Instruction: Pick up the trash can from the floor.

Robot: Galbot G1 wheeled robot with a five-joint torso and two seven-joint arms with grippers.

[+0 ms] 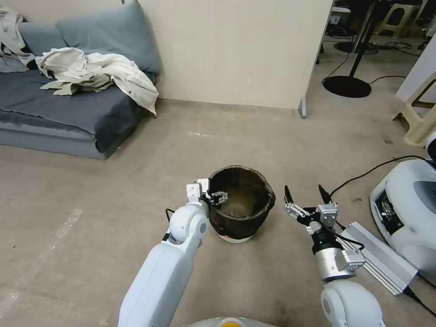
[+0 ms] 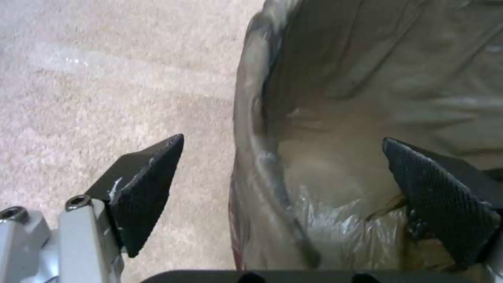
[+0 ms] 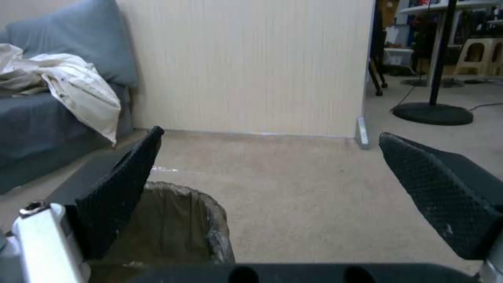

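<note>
Dark trash can [image 1: 241, 202] rim sits between the spread left hand [image 1: 217, 198]; right hand [image 1: 307, 195] apparently spread alongside.

You are looking at glossy white arm shells with rounded grey joint caps. The left gripper [image 1: 217, 198] and right gripper [image 1: 306, 194] are showing silver metal bodies, black cables, hex screws and black cross-hatched fingertip pads [image 2: 149, 188].

Crinkled glossy plastic bag [image 2: 335, 98] over the trash can [image 1: 241, 202]; matte, faintly scuffed floor [image 1: 113, 204]; textured rubbery tool pads [image 2: 152, 188].
</note>
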